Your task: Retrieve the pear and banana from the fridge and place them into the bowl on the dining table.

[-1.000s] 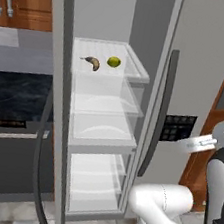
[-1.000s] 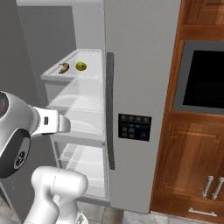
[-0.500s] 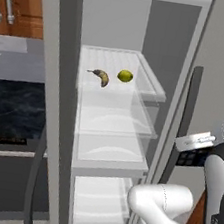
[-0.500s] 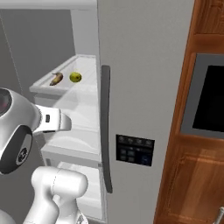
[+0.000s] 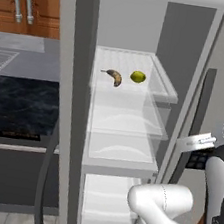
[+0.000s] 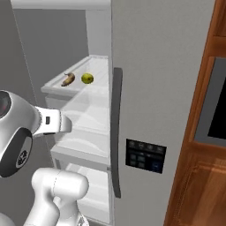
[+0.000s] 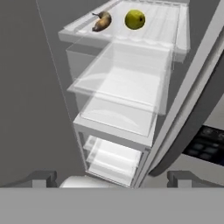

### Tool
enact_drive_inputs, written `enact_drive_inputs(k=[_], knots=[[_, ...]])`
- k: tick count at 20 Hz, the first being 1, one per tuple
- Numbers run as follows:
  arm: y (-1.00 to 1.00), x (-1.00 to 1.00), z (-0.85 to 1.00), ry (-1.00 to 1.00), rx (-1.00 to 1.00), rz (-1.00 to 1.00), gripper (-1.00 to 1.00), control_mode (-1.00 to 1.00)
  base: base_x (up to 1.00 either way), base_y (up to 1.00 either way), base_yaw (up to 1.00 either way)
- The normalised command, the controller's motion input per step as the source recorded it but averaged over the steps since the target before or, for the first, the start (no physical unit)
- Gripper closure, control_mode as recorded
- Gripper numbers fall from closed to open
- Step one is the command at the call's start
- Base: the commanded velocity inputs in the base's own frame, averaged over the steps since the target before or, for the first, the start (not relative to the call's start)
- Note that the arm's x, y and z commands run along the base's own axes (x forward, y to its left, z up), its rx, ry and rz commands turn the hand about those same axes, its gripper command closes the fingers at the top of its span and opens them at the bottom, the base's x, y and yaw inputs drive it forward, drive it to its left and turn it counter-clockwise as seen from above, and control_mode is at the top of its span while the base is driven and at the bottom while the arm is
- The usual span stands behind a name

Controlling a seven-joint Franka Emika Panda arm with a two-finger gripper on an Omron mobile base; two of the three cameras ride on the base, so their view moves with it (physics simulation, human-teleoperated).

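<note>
In the left base view the fridge (image 5: 130, 137) stands with its door swung aside, and on the top glass shelf (image 5: 160, 88) the banana (image 5: 114, 76) lies just left of the pear (image 5: 138, 77), apart from it.

In the right base view the banana (image 6: 68, 79) and pear (image 6: 87, 78) rest on that same shelf, beside the fridge's dark handle (image 6: 116, 132).

In the hand view the gripper (image 7: 111, 178) hangs low before the shelves, fingers spread wide and holding nothing; banana (image 7: 102, 21) and pear (image 7: 134, 19) sit far above.

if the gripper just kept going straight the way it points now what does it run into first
Probably the clear middle shelves of the fridge, below the top shelf holding the banana and pear. Depth is hard to judge, and the gripper is open.
</note>
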Motion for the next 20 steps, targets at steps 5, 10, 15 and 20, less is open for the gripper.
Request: enact_drive_inputs(k=[5,10,15,20], knots=[[0.00,0.00,0.00,0.00,0.00,0.00,-1.00,1.00,0.00,0.37,0.18],[0.00,0.00,0.00,0.00,0.00,0.00,-1.00,1.00,0.14,0.36,0.16],[0.00,0.00,0.00,0.00,0.00,0.00,-1.00,1.00,0.41,0.09,0.05],[0.00,0.00,0.00,0.00,0.00,0.00,-1.00,1.00,0.42,0.00,0.00]])
